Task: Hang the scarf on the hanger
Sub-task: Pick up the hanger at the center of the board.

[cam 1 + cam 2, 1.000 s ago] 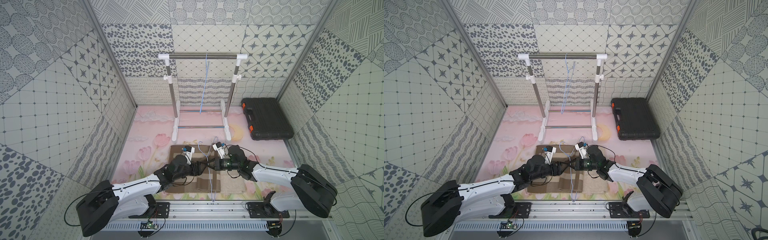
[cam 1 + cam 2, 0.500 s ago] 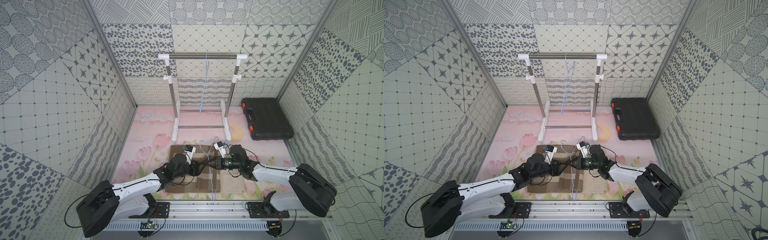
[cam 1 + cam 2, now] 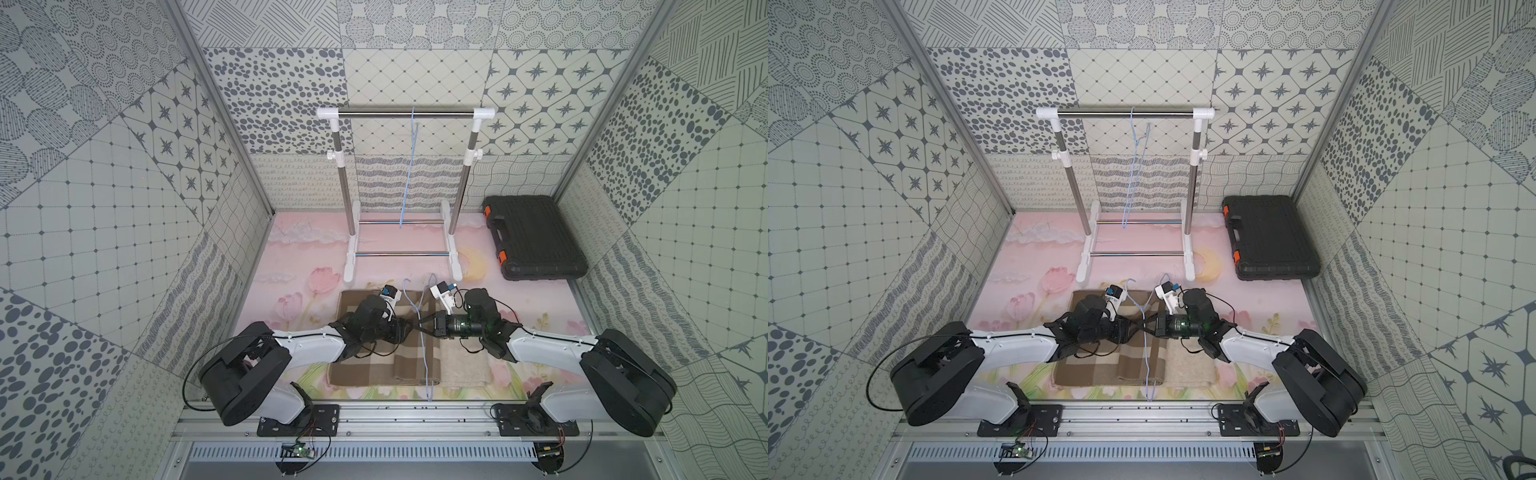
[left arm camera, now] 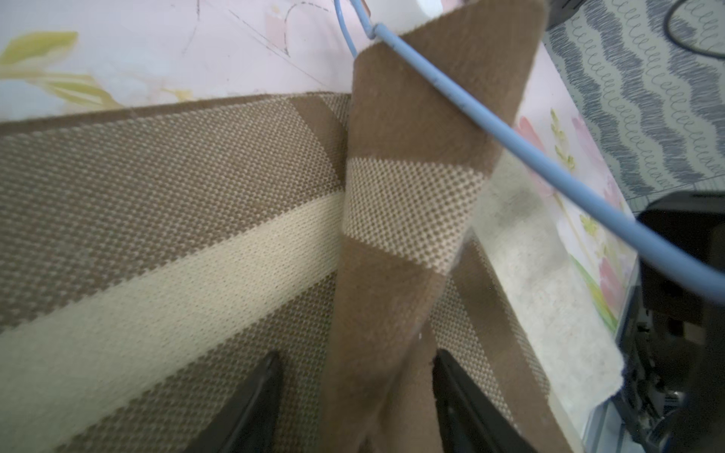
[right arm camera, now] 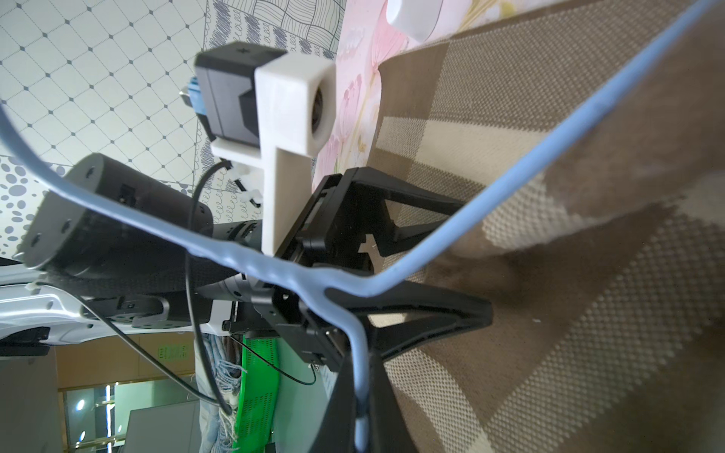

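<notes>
The brown and beige checked scarf (image 3: 374,361) (image 3: 1100,365) lies flat at the front of the table. One narrow fold (image 4: 392,196) rises from it and passes behind the wire of the blue hanger (image 4: 510,141) (image 3: 424,345). My left gripper (image 4: 356,355) (image 3: 405,328) stands open astride that fold. One finger is at the cloth and the other (image 4: 270,364) is a little apart from it. My right gripper (image 5: 359,376) (image 3: 1146,326) faces it from the other side, shut on the hanger (image 5: 470,204) just below its neck, above the scarf.
A clothes rack with a steel bar (image 3: 405,113) stands at the back, with another blue hanger (image 3: 409,174) hanging from it. A black case (image 3: 532,237) lies at the back right. Patterned walls close in the sides, and a rail (image 3: 415,415) runs along the front.
The left jaws have narrowed around the raised fold of scarf. The left arm has moved lower, the right arm has stayed almost where it was, and the right gripper still holds the hanger.
</notes>
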{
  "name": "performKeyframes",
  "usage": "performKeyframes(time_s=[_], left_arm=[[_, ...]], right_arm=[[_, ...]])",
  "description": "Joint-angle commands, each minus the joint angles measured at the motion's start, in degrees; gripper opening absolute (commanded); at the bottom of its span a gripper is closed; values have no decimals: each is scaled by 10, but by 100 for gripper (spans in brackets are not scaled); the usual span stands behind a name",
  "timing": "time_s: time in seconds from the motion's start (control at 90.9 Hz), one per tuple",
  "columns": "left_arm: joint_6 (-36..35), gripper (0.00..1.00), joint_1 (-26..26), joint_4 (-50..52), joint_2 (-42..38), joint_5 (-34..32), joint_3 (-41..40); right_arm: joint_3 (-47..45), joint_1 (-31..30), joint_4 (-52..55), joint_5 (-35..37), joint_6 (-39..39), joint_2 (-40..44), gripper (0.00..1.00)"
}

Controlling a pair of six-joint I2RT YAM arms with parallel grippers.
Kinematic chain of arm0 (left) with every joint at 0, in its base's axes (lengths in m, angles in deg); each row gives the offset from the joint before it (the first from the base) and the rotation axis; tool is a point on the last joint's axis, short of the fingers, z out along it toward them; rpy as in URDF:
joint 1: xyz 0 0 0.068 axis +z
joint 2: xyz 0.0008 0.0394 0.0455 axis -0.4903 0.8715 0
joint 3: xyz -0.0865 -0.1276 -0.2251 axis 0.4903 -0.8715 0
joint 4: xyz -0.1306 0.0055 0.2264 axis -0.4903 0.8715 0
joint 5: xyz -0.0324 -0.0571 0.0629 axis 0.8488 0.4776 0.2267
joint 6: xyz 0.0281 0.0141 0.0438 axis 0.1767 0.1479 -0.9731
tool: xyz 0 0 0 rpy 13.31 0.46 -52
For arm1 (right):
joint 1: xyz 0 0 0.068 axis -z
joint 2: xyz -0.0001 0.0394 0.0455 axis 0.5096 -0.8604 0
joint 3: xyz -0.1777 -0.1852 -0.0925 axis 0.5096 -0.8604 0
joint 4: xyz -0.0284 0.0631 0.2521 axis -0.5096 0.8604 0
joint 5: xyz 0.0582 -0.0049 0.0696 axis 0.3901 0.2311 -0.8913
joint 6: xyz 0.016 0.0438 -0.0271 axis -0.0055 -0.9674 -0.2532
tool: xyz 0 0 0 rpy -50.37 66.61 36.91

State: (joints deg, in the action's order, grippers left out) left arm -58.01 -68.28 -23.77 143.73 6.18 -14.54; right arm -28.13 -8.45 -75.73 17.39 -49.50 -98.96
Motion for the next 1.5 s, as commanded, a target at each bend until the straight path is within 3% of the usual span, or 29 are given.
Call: performKeyframes(time_s=[0.0, 0.055, 0.22, 0.352, 0.561, 0.847, 1.122, 1.486], left_arm=[[-4, 40, 2, -69, 38, 49, 3], [7, 27, 2, -78, 46, 60, 1], [36, 0, 2, -102, 50, 83, 0], [47, 0, 3, -60, -15, 67, 5], [44, 0, 30, 175, -143, 33, 60], [55, 0, 123, 391, -239, -2, 60], [60, 0, 166, 463, -219, -20, 93], [124, 0, 187, 530, -271, -112, 85]], right_arm=[[-4, 8, -26, -12, -14, -4, 0], [-6, 10, -28, -11, -14, -6, 0], [-8, 10, -27, -9, -15, -4, 0], [-5, 11, -18, -8, -8, -6, 0], [14, 8, -12, -12, 22, -18, 0], [44, -11, -33, 7, 41, -26, 0], [20, -26, -42, 27, 40, -27, 0], [-18, -26, -55, 50, 48, -39, 0]])
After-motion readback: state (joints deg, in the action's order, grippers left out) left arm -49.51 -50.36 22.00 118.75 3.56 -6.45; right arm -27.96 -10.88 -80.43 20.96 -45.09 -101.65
